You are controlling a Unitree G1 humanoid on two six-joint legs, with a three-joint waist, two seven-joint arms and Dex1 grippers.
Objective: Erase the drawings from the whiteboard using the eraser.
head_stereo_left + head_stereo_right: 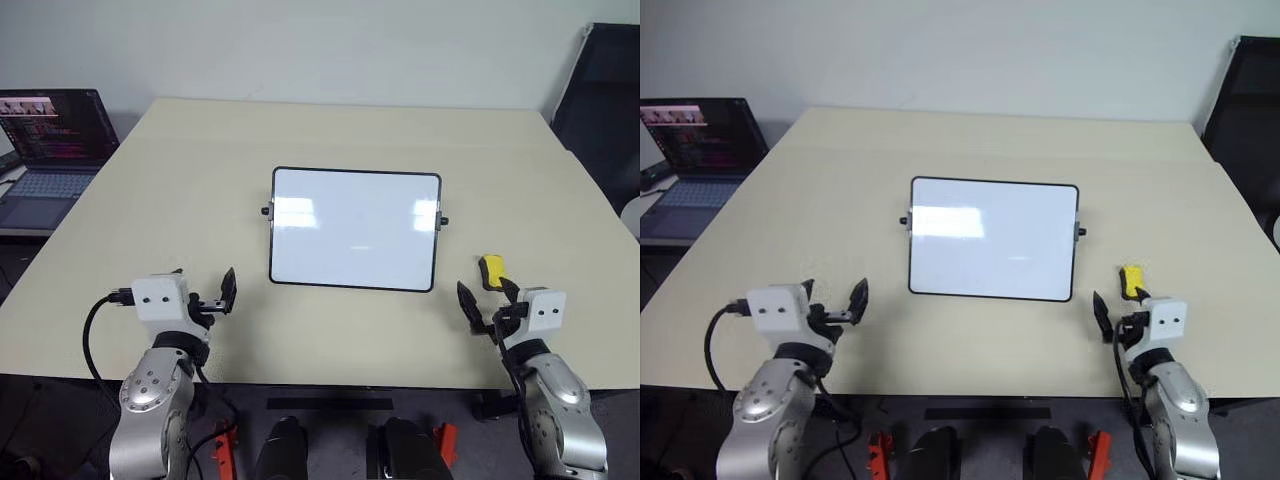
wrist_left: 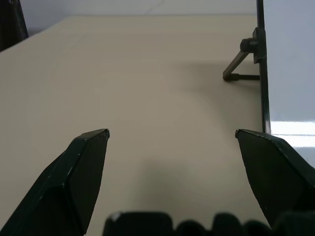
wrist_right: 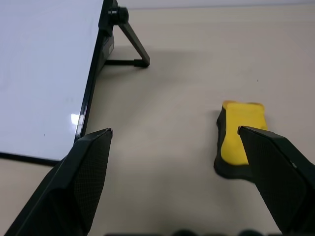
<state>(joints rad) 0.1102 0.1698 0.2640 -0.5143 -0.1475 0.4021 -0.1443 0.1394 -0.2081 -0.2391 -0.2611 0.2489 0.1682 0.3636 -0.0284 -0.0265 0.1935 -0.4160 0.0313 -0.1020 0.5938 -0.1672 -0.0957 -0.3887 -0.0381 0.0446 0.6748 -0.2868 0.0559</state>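
Nearest to me are my own two pincers, held low over the near edge of the table (image 1: 150,200). Left gripper (image 1: 222,296) hangs over bare tabletop beside the whiteboard's near left corner, its black fingers spread wide with nothing between them. Right gripper (image 1: 488,306) sits by the near right corner, jaws just as wide and holding nothing; the eraser (image 1: 492,271) lies flat on the table just beyond its fingertips, yellow on top with a black underside, and in my right wrist view it sits partly behind one finger without my being able to tell any contact. It rests apart from the whiteboard (image 1: 354,228), off that board's right side. That board stands propped in the middle of the table, tilted back on thin black legs hinged at a knob on each short side, its glossy white face catching bright reflections of the room's lights. No marker lines are visible to me on that face. Pale beige and matte, the tabletop is bare around the board. Off to my left an open laptop (image 1: 45,150) with a lit screen sits on a lower surface, a dark chair (image 1: 605,100) stands at the far right, and a plain white wall (image 1: 320,50) closes the room behind the table.
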